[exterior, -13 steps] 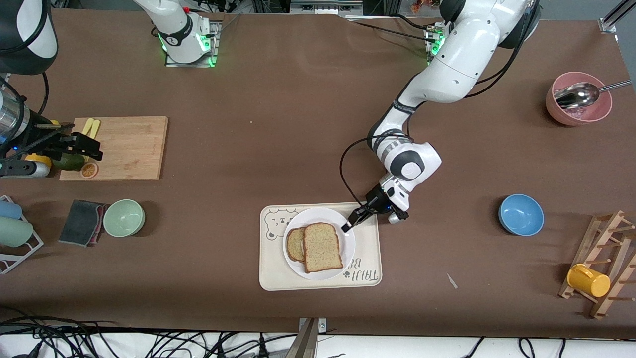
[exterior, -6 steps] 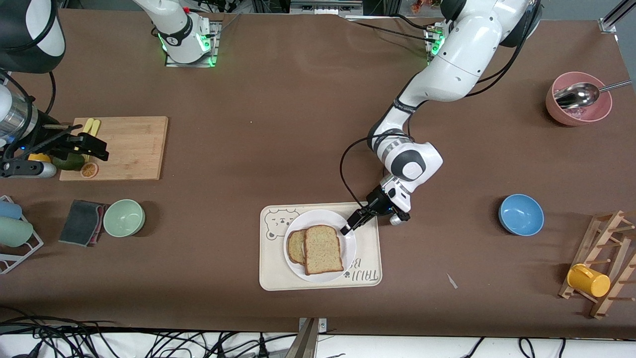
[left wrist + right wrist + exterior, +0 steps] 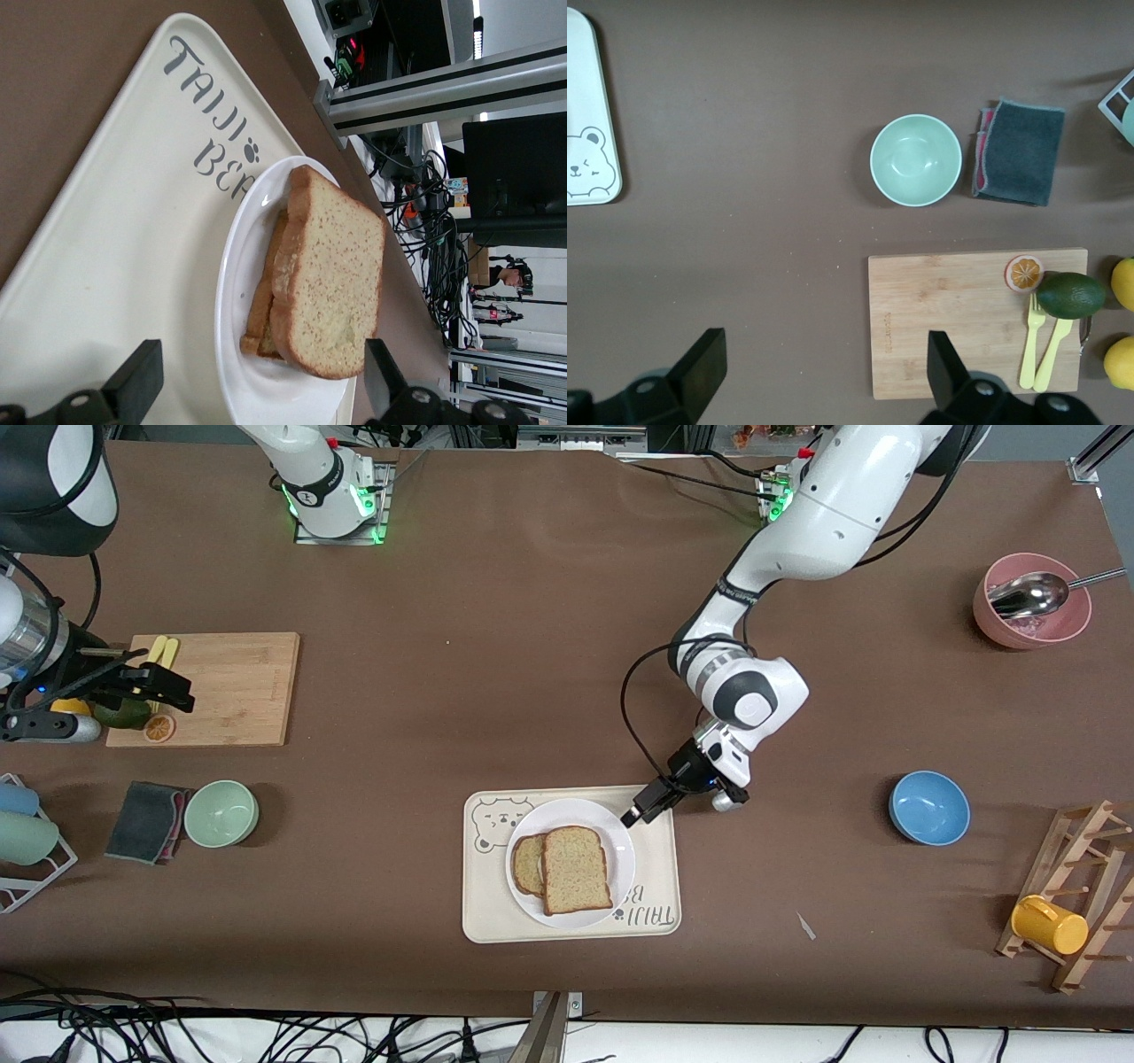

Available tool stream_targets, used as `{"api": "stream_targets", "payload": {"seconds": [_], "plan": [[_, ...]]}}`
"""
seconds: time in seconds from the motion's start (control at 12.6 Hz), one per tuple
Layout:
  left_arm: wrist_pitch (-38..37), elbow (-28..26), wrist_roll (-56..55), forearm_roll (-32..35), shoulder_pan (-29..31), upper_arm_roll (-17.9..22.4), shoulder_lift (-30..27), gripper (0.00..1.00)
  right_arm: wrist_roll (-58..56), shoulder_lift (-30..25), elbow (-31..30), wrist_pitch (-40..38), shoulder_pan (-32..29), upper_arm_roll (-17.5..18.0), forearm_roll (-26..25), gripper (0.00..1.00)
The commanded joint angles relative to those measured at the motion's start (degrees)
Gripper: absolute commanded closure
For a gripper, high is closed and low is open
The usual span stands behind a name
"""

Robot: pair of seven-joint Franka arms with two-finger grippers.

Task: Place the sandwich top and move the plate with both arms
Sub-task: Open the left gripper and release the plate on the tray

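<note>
Since a second ago the left gripper [image 3: 640,815] has let go of the plate [image 3: 620,849] rim and drawn back, jaws wide, over the tray [image 3: 656,868] corner. On the plate the sandwich top [image 3: 576,868] lies on a second slice [image 3: 526,863]. At the right arm's end of the tabletop the right gripper [image 3: 168,689] waits, jaws wide, over the cutting board [image 3: 239,691] with its avocado [image 3: 1070,295], orange slice [image 3: 1024,272], fork and knife [image 3: 1038,341]; nearer the front camera sit a green bowl [image 3: 221,813] and cloth [image 3: 146,821]. Toward the left arm's end sits a blue bowl [image 3: 928,807]
</note>
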Motion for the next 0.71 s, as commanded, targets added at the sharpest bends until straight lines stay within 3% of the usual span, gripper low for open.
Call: {"api": "stream_targets", "payload": {"seconds": [0.0,0.24,0.4,0.56,0.64], "plan": [[-0.1,-9.4,0.8,1.6,1.3,-0.3,-8.6,0.01,0.4,-0.3,1.3,-0.4,-0.2,0.0,0.2,0.0],[-0.3,-14.2,0.3,8.0,4.2,-1.1,-13.7,0.01,0.4,-0.3,1.6,-0.5,0.1,0.1,0.1,0.0],[-0.9,-13.9,-3.1,9.3,4.7,-1.4,-15.3,0.01,0.5,-0.3,1.6,-0.6,0.1,0.1,0.1,0.0],[-2.7,-10.9,-15.0,12.6,6.2,-1.4,-16.6,0.01,0.6,-0.3,1.6,-0.6,0.2,0.1,0.1,0.0],[-4.2,-11.0,-20.4,18.5,7.2,-1.4,-17.1,0.01,2.0,-0.3,1.6,-0.7,0.2,0.1,0.1,0.0]]}}
